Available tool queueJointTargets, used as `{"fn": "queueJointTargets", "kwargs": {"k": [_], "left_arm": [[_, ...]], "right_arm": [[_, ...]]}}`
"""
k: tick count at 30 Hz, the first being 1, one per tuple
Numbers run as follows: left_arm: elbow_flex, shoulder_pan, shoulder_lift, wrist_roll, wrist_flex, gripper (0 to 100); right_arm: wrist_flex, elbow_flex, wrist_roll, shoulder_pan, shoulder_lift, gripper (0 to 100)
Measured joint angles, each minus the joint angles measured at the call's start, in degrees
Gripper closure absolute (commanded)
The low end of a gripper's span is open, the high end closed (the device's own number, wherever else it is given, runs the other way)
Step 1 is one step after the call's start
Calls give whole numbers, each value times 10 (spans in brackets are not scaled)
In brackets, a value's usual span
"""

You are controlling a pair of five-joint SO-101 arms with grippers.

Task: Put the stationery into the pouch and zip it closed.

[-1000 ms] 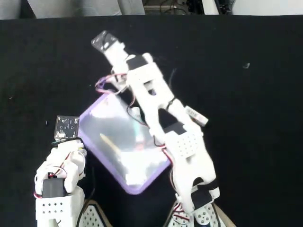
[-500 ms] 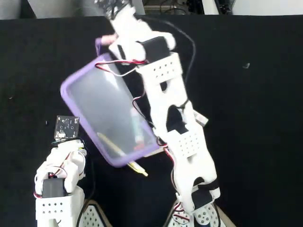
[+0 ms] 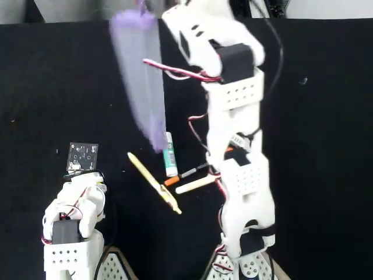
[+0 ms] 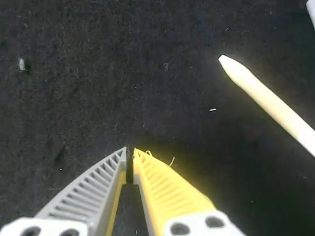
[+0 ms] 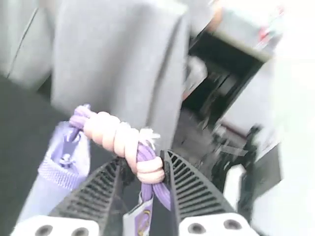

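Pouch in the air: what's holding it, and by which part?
The right gripper grips the pouch by its braided cord.

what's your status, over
Right gripper shut on cord, pouch hanging aloft. Left gripper shut, empty, over table. Stationery loose on table, outside pouch.

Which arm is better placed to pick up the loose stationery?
Left: the left gripper is free, low over the table by the cream stick. The right gripper is high up, clamped on the pouch cord.
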Motion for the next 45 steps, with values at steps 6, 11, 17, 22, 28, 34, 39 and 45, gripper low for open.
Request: {"fn": "queueJointTargets", "kwargs": {"k": [6, 11, 17, 22, 28, 34, 39, 45], "left_arm": [[0, 0, 0, 0, 0, 970], [0, 0, 0, 0, 0, 970], [0, 0, 0, 0, 0, 970], [0, 0, 0, 0, 0, 970], [0, 0, 0, 0, 0, 970], [0, 0, 0, 0, 0, 970], [0, 0, 0, 0, 0, 970], [0, 0, 0, 0, 0, 970]], "right_arm": [[-92, 0, 0, 28, -4, 960], [-108, 0, 0, 56, -4, 960], [-108, 0, 0, 101, -3, 960], [-109, 0, 0, 135, 29, 960], [-79, 0, 0, 137, 50, 960], [-20, 0, 0, 105, 52, 960], [46, 0, 0, 64, 52, 960], [124, -4, 0, 53, 52, 960]]}}
